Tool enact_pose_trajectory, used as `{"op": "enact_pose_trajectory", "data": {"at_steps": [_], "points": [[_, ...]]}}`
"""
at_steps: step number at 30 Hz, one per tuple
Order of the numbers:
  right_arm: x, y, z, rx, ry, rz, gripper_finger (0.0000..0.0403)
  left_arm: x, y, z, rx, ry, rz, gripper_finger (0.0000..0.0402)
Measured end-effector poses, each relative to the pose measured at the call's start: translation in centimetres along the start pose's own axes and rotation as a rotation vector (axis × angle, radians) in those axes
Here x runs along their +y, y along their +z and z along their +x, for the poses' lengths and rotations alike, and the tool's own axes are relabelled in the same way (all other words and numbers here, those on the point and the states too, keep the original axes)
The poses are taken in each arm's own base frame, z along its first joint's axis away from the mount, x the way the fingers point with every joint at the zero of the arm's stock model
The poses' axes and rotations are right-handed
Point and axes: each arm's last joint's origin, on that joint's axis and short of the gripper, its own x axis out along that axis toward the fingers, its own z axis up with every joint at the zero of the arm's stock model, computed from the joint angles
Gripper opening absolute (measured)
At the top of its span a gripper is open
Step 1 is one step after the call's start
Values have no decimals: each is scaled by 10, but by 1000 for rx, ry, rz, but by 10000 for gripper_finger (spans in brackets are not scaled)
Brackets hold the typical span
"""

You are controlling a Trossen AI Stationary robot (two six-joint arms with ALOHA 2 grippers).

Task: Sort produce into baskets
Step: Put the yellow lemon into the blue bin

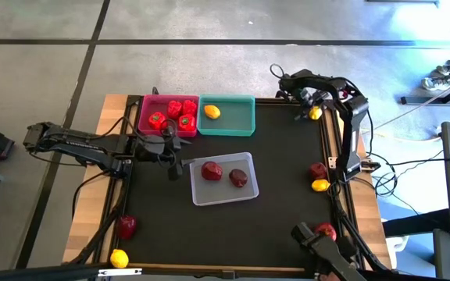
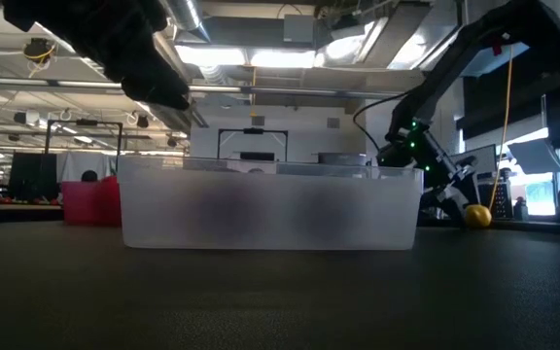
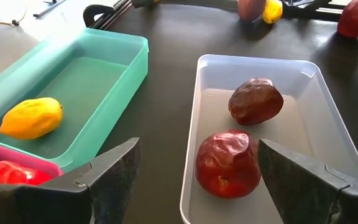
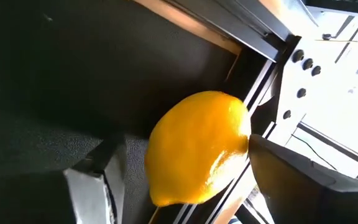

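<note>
My right gripper is at the table's far right corner, its fingers on either side of a yellow lemon that lies on the black mat beside the table's frame. My left gripper hangs open above the mat between the baskets, over the far edge of the clear basket. That basket holds two dark red apples. The pink basket holds several red peppers. The teal basket holds one lemon. My right gripper has the lemon between its two fingers, across its width. One fingertip meets the lemon's side; the lemon partly hides the other finger. The fingers slant down from the far side. The lemon's underside rests on the mat.
Loose produce lies along the right edge: an apple, a lemon and a red piece. At the near left lie a red piece and a lemon. The mat's near middle is bare.
</note>
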Motion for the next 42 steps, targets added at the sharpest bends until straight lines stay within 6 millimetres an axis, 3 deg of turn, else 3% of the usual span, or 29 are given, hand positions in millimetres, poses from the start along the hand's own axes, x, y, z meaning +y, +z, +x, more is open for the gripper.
{"op": "enact_pose_trajectory", "data": {"at_steps": [12, 21, 29, 37, 42], "points": [[-6, 1, 4, 16, -7, -9, 135, 0, 2, 0, -17, -3, -23, 318], [-6, -2, 0, 17, 4, -49, 105, 0, 2, 0, -17, -3, -21, 317], [-8, -14, -44, -130, 72, -50, 103, 0, 2, 0, -17, -3, -13, 317], [-4, -44, -100, -357, 160, -58, 103, 0, 2, 0, -17, -3, -12, 317], [1, -59, -128, -493, 306, -72, 103, 0, 2, 0, -17, -3, -12, 317]]}}
